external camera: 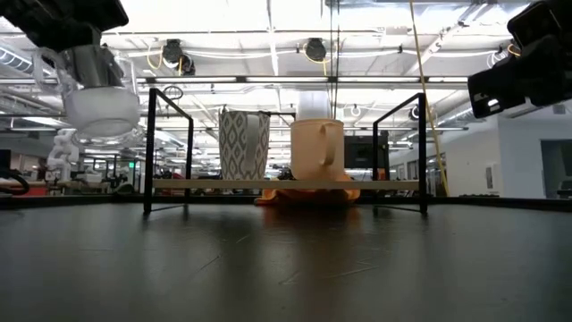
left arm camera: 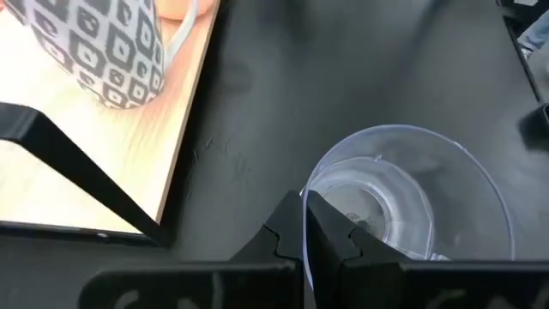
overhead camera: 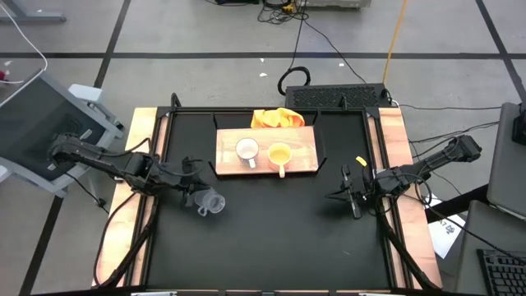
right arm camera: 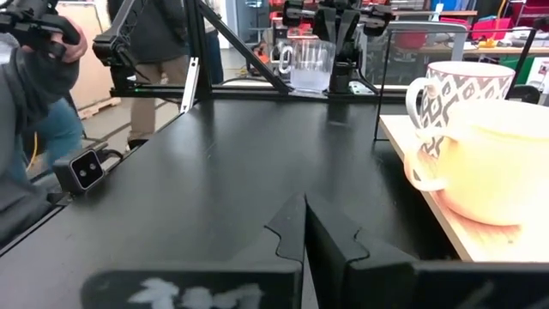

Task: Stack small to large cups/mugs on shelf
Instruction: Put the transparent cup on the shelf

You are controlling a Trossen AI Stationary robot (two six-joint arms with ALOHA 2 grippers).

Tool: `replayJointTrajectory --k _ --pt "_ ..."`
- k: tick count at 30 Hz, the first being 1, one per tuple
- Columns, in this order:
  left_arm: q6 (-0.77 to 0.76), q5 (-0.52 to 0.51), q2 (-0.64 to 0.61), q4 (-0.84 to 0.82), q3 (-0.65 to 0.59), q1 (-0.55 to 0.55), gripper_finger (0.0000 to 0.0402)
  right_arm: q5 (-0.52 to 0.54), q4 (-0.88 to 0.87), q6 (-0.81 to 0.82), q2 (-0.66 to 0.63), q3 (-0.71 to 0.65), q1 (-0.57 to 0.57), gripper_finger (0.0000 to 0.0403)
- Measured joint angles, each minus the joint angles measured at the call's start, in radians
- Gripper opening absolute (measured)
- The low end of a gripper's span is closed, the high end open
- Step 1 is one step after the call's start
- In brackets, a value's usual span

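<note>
- The left end effector [overhead camera: 200, 200] hangs over the black surface [overhead camera: 271, 238], pinching the rim of the glass cup [overhead camera: 212, 203]; the low view shows the cup [external camera: 101, 105] lifted clear of the surface.
- Ahead of that end effector stands the shelf [overhead camera: 306, 154], carrying the white mug [overhead camera: 246, 150] and, just beside it, the yellow mug [overhead camera: 279, 154].
- An orange cloth [overhead camera: 278, 118] lies just behind the shelf.
- The right end effector [overhead camera: 352, 195] waits near the surface's right edge, well apart from the shelf, fingers pressed together.
- Around the surface: grey floor with dark lines and cables; the low view looks into a hall with ceiling lights.
- Only the wrist views and the low view show the white mug's grey diamond pattern [left arm camera: 103, 47].
- The left wrist view shows the fingers [left arm camera: 339, 236] closed across the cup's wall.
- The right wrist view shows a person [right arm camera: 34, 103] beyond the surface.
</note>
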Motion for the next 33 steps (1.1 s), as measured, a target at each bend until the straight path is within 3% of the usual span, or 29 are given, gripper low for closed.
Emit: replayJointTrajectory --k 16,33 --pt "-0.101 -0.008 0.172 -0.086 0.017 0.000 0.0000 0.002 0.003 0.000 0.000 0.000 -0.027 0.0000" --pt "-0.140 0.000 0.327 0.055 0.017 -0.051 0.0000 0.002 0.002 0.000 0.000 0.000 -0.035 0.0000"
